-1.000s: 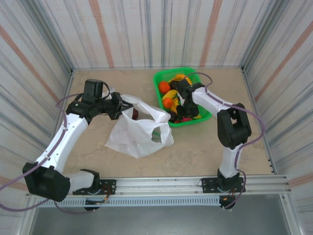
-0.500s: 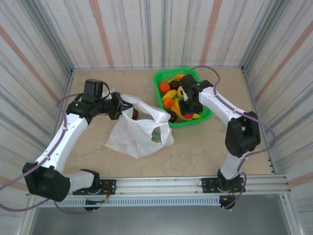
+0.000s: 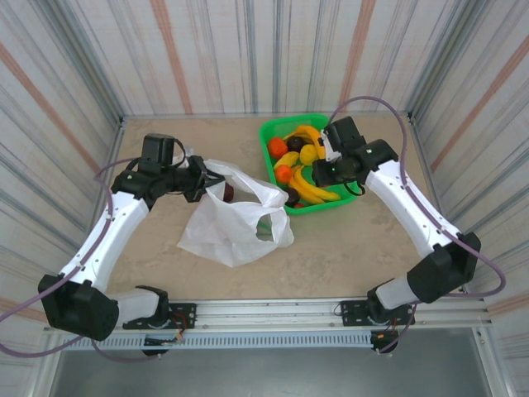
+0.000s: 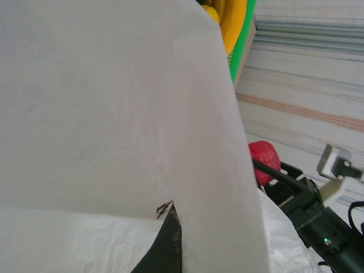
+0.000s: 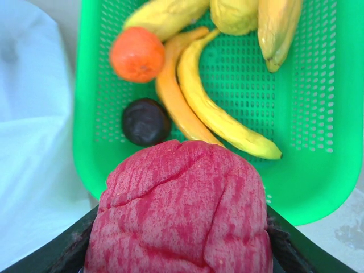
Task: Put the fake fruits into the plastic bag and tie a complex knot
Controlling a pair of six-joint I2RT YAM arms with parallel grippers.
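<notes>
While clamped in the right tool (image 5: 181,250), red fruit (image 5: 179,205) overhangs green basket (image 5: 84,102).

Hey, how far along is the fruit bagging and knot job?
Early. A dark fruit and a green fruit seem to sit in the plastic bag. The left gripper grips it; the right gripper carries a red fruit. The green basket holds more; nothing is tied.
</notes>
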